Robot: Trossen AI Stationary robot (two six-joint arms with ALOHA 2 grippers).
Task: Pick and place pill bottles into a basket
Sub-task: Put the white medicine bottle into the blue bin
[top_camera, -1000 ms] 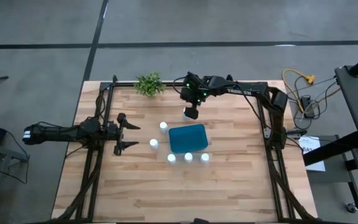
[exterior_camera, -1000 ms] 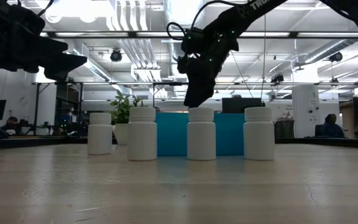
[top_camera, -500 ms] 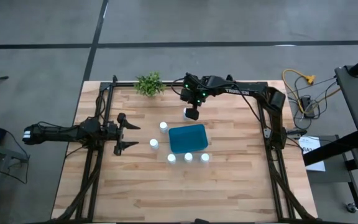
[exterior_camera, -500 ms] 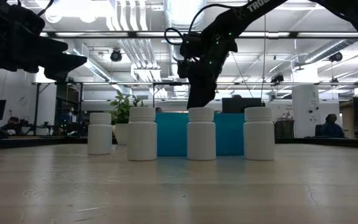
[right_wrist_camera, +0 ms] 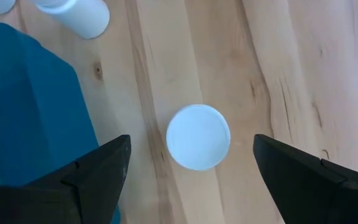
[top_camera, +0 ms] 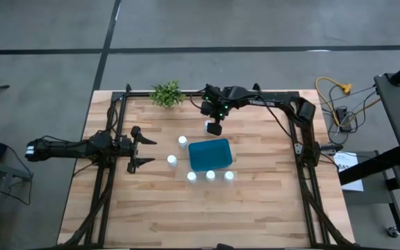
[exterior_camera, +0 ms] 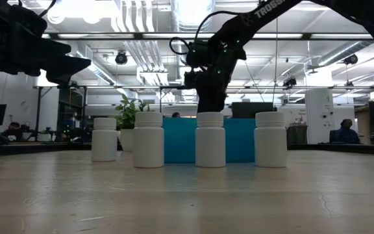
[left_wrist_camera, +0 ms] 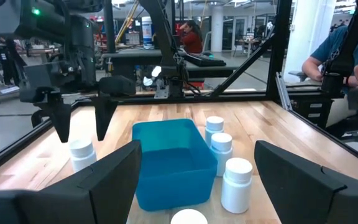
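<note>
Right end effector [top_camera: 213,126] hangs over the far side of the bench [top_camera: 151,208], fingers apart, pointing down. In the right wrist view the two dark fingers [right_wrist_camera: 79,177] straddle a white round cap with bare wood between each finger and the cap; not touching. That is the far bottle [right_wrist_camera: 198,137], upright, just beside the basket's far edge. From the left wrist view the same bottle [left_wrist_camera: 81,152] stands on the wood below the spread fingers [left_wrist_camera: 59,121], apart from the basket wall.

Basket [top_camera: 209,153], teal, rectangular, sits mid-bench; nothing shows inside it in the high view or the left wrist view.

Five more bottles stand upright outside the basket:
- one [top_camera: 182,142] off its left far corner
- one [top_camera: 172,160] left of it, nearer
- three in a row along its near side [top_camera: 192,176], [top_camera: 210,175], [top_camera: 228,176]

In the low view three bottles line up in front of the teal wall, the second from the right [exterior_camera: 210,139] directly under the right arm.

Plant [top_camera: 167,94] at the far edge, left of the right end effector, well apart from the basket.

Left end effector [top_camera: 142,152] rests at the left of the bench, fingers spread wide, aimed at the basket, holding nothing.
</note>
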